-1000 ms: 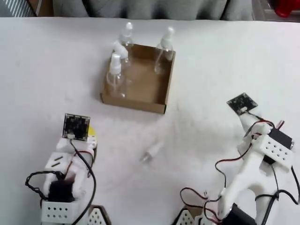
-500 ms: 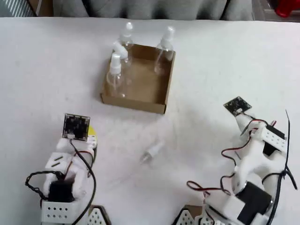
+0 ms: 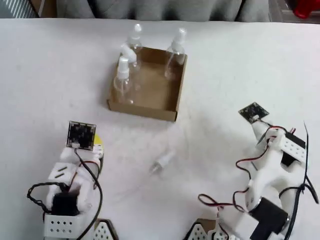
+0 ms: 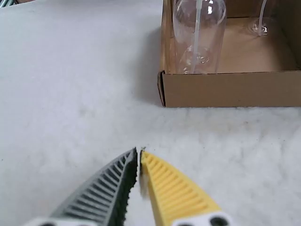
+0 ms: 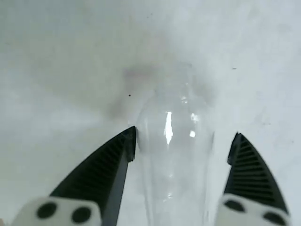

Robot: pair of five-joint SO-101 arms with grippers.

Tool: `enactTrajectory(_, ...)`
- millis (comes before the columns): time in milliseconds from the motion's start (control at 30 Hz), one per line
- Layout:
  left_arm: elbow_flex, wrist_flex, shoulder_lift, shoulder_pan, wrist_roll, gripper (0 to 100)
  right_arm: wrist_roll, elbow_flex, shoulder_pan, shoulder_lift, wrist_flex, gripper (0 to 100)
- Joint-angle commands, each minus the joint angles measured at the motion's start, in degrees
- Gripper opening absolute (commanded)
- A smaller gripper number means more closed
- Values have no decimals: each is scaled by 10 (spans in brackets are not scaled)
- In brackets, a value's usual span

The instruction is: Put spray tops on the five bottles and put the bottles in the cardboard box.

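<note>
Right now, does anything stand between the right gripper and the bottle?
Nothing visible does. The bottle is on the table, between the jaws of the open right gripper.

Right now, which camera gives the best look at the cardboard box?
The high view: it takes in the whole cardboard box, all four walls, with spray-topped bottles standing inside. The left wrist view catches its near wall and parts of two bottles behind that. The right wrist view faces a clear bottle on the table instead.
</note>
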Motion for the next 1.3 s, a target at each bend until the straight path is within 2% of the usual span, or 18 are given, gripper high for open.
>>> enactTrajectory(0,-2,2,-7,-5,-6,20,4,-25,-3,-36,23,269)
enactTrajectory(200,-2,2,-7,-5,-6,20,62,-3,-18,-15,6,259)
enactTrajectory(433,-2,2,-7,-5,-6,20,62,-4,-22,-7,-10,22)
enactTrajectory(567,-2,2,-7,-5,-6,20,59,-4,-15,-7,-10,22)
enactTrajectory(633,-2,2,-7,-5,-6,20,25,-6,3,-7,-10,15)
enactTrajectory(800,-2,2,-7,-5,-6,20,-130,-45,77,-26,-3,16)
enactTrajectory(900,-2,2,-7,-5,-6,20,-174,-43,107,-62,29,16)
enactTrajectory(1067,-2,2,-7,-5,-6,20,-235,-42,111,-138,93,16)
enactTrajectory(1267,-2,3,-7,-5,-6,20,-302,-12,99,-238,102,16)
